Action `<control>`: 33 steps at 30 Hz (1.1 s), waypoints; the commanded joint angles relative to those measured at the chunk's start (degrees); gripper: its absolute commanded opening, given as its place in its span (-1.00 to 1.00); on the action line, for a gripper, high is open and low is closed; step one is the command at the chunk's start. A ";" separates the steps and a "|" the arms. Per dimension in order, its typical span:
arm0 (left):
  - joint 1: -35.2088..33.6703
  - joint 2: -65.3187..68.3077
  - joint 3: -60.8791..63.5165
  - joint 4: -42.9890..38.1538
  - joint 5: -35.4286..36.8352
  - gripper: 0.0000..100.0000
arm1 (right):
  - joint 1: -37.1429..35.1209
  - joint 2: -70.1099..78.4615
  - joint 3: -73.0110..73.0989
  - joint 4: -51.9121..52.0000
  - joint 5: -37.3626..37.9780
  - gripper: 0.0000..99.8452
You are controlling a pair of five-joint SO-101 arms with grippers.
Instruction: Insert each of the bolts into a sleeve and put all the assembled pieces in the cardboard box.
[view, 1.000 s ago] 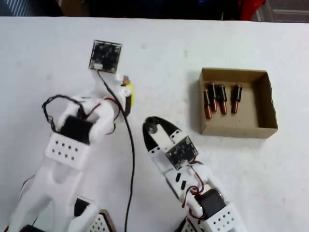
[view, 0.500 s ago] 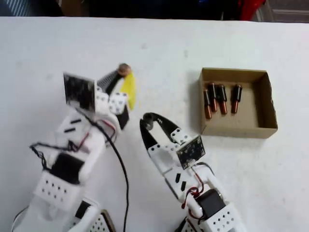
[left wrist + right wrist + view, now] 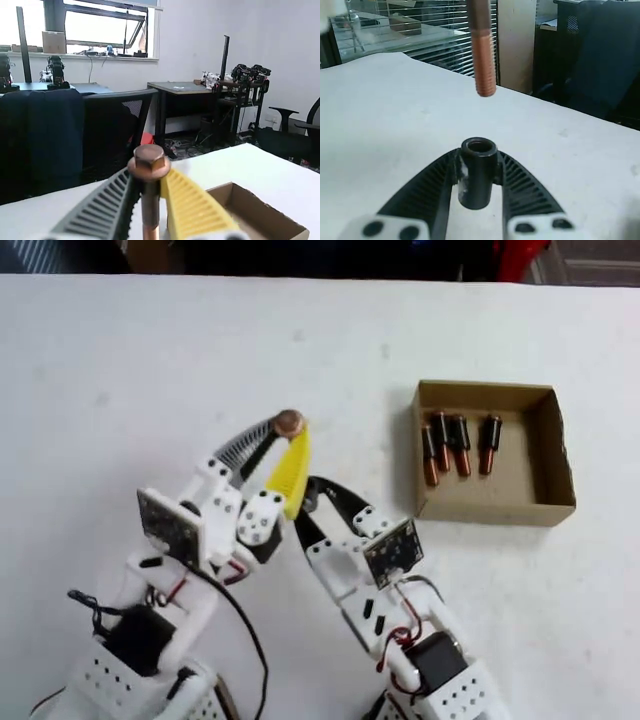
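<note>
Right arm [image 3: 420, 640]: white, came in from the near edge of the table and angled toward the middle.
Right gripper [image 3: 478, 162]: black ribbed fingers were clamped on the sleeve, one on each side of it.
Sleeve [image 3: 476, 182]: black and short, it stood upright between the right fingertips with its open bore facing up. Couldn't tell if its base touched the table.
Left arm [image 3: 150, 620]: white, beside the right arm, and leaned toward it.
Left gripper [image 3: 287, 432]: one grey and one yellow finger were closed on the bolt's shank just under the hex head. Its tips sat just beyond the right gripper's tips.
Bolt [image 3: 149, 161]: copper, upright, head on top. The threaded end hung in the air above the sleeve with a clear gap, not in the bore. It was roughly over the opening, but exact line-up couldn't be told.
Cardboard box [image 3: 490, 512]: open-topped, it sat on the table to the right of both grippers and apart from them.
Assembled pieces [image 3: 458, 445]: four lay side by side on the box floor, toward its far side. Dark sleeve ends pointed away and copper ends pointed toward the near wall.
Table [image 3: 120, 350]: white top, running on past the box.
Chair [image 3: 115, 130]: dark, it stood beyond the far edge of the table.
</note>
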 commanded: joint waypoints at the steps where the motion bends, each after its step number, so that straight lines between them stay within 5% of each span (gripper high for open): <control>1: 0.57 -1.45 -0.88 2.11 1.93 -0.96 | -0.31 -0.57 0.53 0.04 -0.09 -0.97; 33: 2.33 -1.45 2.90 10.81 7.30 -0.96 | -0.13 -0.57 0.53 0.04 0.00 -0.97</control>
